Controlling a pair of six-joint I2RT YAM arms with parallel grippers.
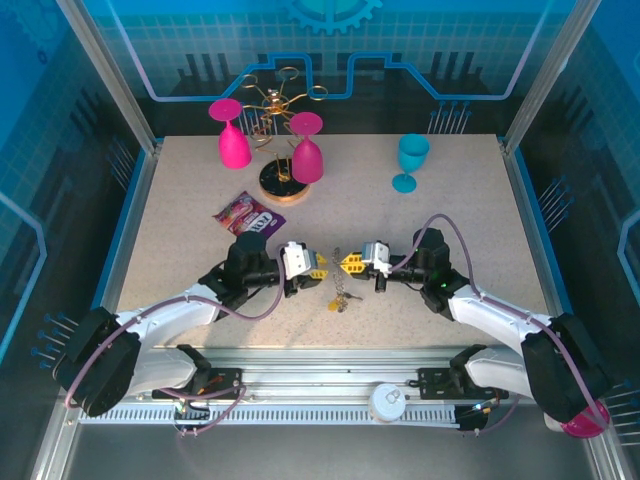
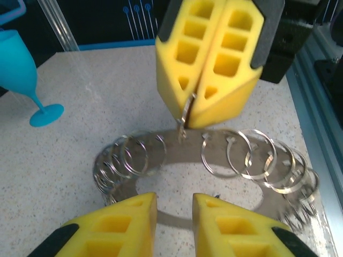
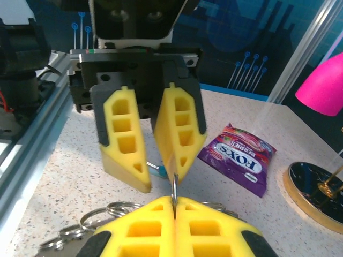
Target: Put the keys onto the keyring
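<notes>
Speckled beige tabletop (image 1: 450,230) sits within seemingly glass blue walls (image 1: 60,150)

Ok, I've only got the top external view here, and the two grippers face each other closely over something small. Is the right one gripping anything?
Observer: Yes. The left wrist view shows the right gripper shut on one wire loop of the keyring.
Operator: And the left gripper, open or shut?
Observer: Open. In the right wrist view its jaws stand clearly apart, pointing at that same loop.
</notes>
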